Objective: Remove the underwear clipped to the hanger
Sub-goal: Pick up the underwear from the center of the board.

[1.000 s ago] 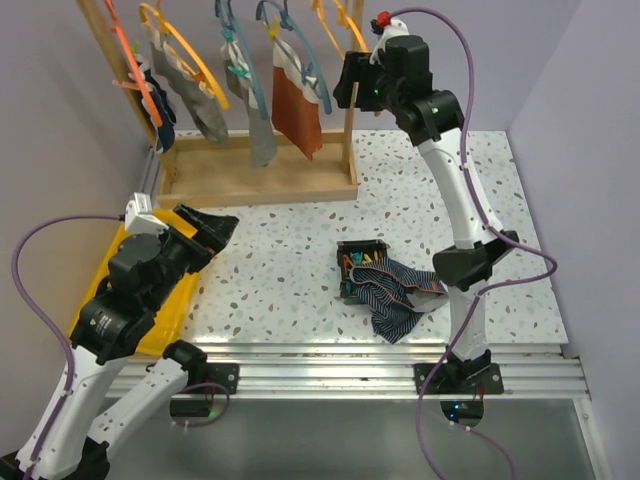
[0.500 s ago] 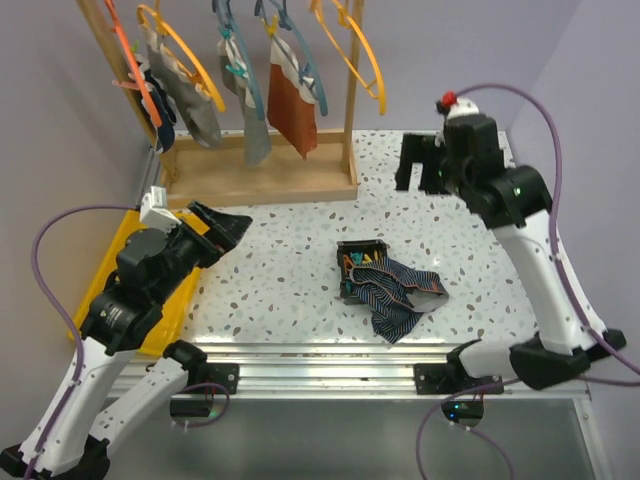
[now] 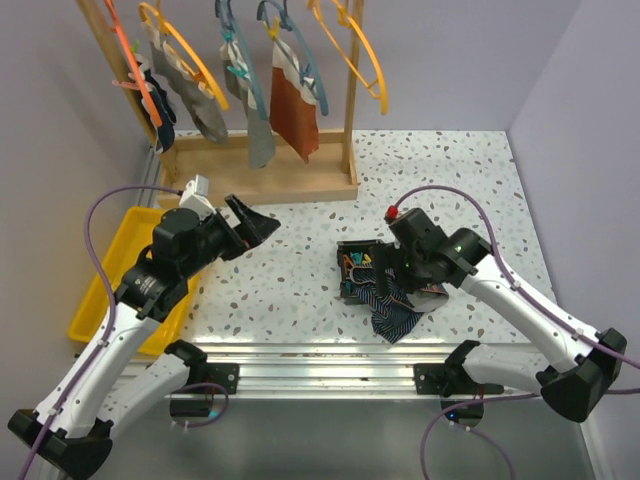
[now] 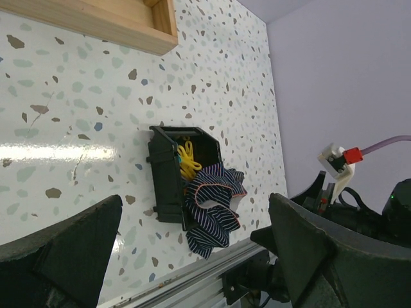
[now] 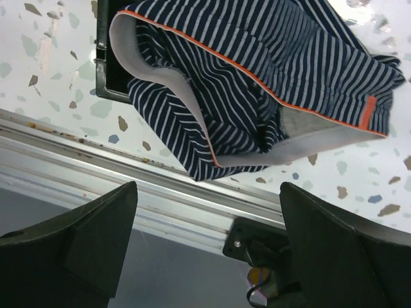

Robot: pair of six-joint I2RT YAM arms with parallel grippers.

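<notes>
Left gripper (image 4: 196, 199) and right gripper (image 5: 207, 192) both gaped, empty. The navy striped cloth brief (image 5: 257, 83) lay draped over the small black plastic box (image 4: 164, 179). The rust-brown cloth brief (image 3: 296, 115) and grey cloth brief (image 3: 200, 100) hung clipped. Judged best: open each clip before pulling the cloth.

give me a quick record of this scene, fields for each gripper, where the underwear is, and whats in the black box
left gripper: open, holding nothing, over the left part of the table
right gripper: open, holding nothing, just above the striped underwear
striped underwear: off the rack, draped over the black box and the table
black box: on the table, yellow clips inside
not yet removed: rust-brown underwear and grey underwear, hanging on the wooden rack
</notes>
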